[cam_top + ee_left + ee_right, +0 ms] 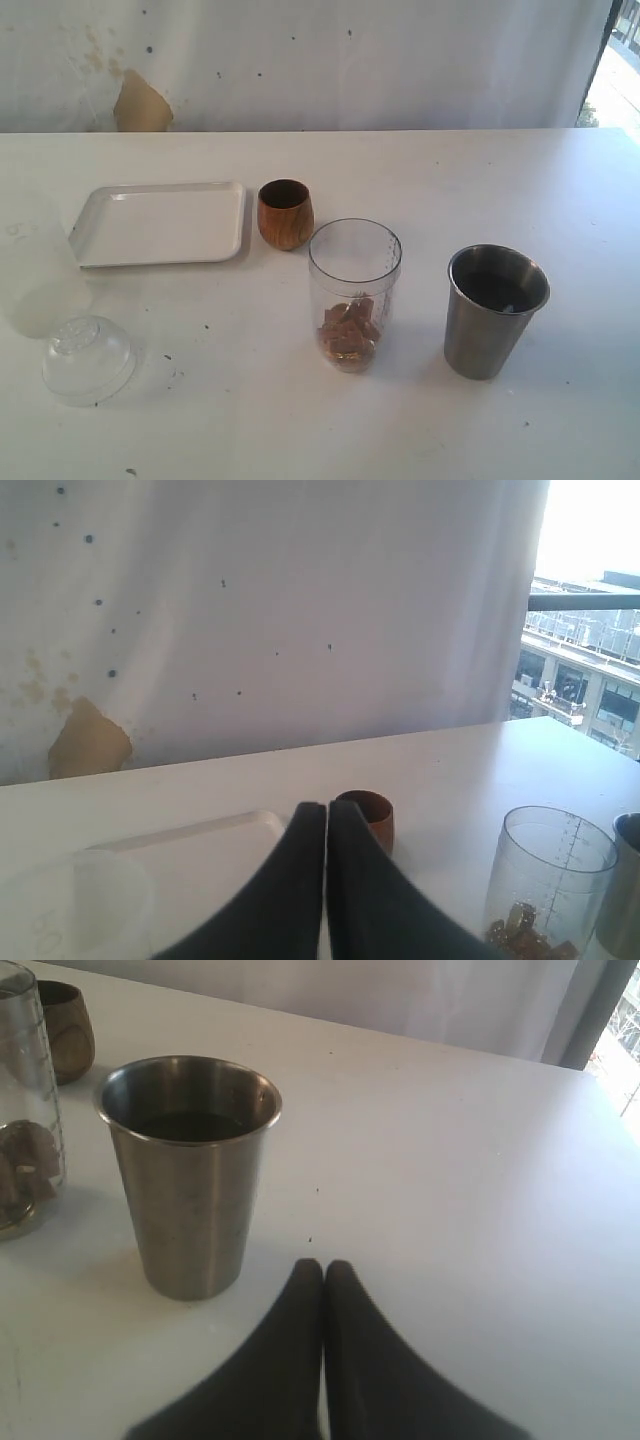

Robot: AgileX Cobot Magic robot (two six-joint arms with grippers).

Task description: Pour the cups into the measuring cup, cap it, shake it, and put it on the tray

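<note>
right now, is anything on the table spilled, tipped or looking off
Nothing spilled or tipped. The wooden cup, measuring cup and steel tumbler all stand upright, the tray lies flat, and the cap sits apart on the table. The only oddity is a brown patch on the backdrop behind.

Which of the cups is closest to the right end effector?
The stainless-steel tumbler, standing just ahead of the right end effector; the clear measuring cup and the wooden cup stand farther off beyond it.

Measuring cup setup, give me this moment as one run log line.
measuring cup: uncapped, brown pieces inside | cap: on table | steel tumbler: upright | left gripper: shut, empty | right gripper: shut, empty
</note>
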